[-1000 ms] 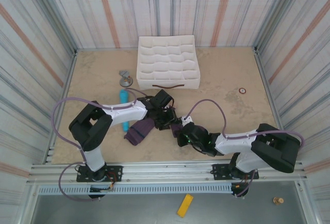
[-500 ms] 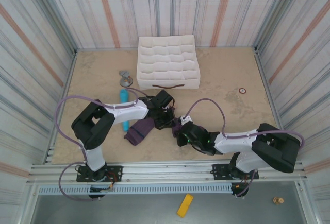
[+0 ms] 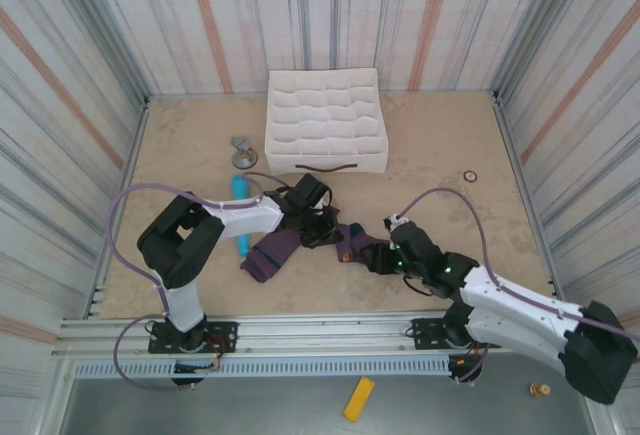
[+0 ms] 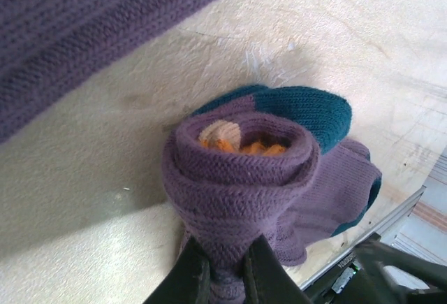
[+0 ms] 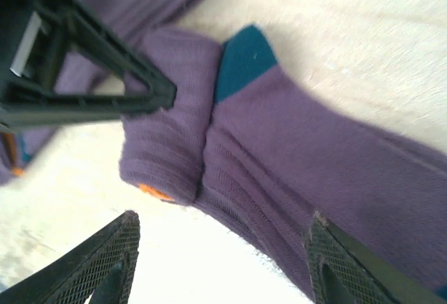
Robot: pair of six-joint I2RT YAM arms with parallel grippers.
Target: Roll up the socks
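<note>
1. The part-rolled sock (image 3: 347,241) lay mid-counter (image 3: 450,155) between the two arms. Its roll (image 4: 237,178) stood end-on to the left wrist camera, and its free length (image 5: 321,164) ran off toward the right arm. A flat sock (image 3: 270,253) lay just to its left, beside the left arm.
2. The left fingers (image 4: 190,276) were pressed together, pinching the outer knit at the roll's edge. The right fingers (image 5: 112,262) were spread wide on either side of the roll and free length, and did not appear to touch either.
3. The knit looked soft, light and limp, not fragile and not slippery. I judged it springy enough for the roll to loosen once released.
4. The surest hold seemed to be across the roll's whole thickness, pinning every layer. Pinching only the outer wrap would likely pull it away from the core. The free length would be best taken near its edge and kept taut.
5. Orange and tan showed in the roll's core, but I could not tell whether both socks were wound in.
6. The free length's far end was cut off by the frame in the right wrist view. The purple knit across the top of the left wrist view was too close and blurred to assign to either sock.
</note>
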